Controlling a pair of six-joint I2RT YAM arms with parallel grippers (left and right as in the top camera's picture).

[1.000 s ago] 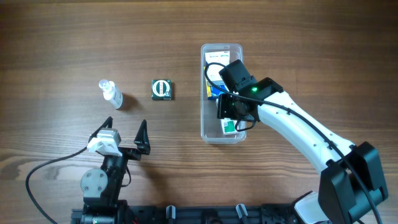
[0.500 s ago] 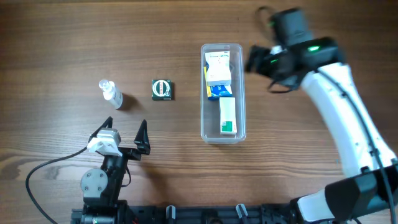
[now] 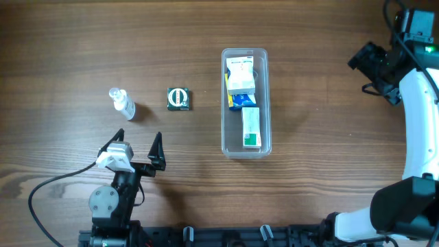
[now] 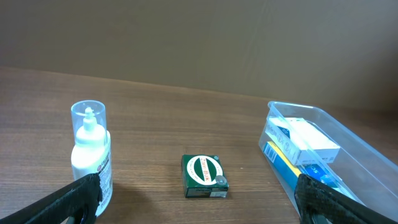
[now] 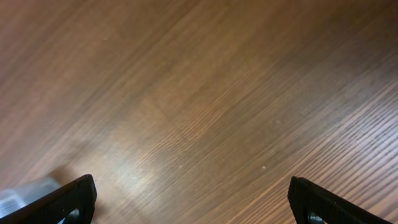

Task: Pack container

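The counter [image 3: 329, 171] is brown with wood grain. The container [image 3: 245, 51] is clear; the small box [image 3: 179, 98] is dark green with a white emblem.

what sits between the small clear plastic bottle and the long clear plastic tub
A small dark green square box, lying apart from both the small clear plastic bottle and the long clear plastic tub. The overhead view shows it best.

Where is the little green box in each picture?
Overhead: the green box lies left of the middle, between the bottle and the container.
Left wrist: the green box sits low in the middle, with the bottle at the left and the container at the right.
Right wrist: not in it.
Shared landmark: the bottle, on the side of the box away from the container.
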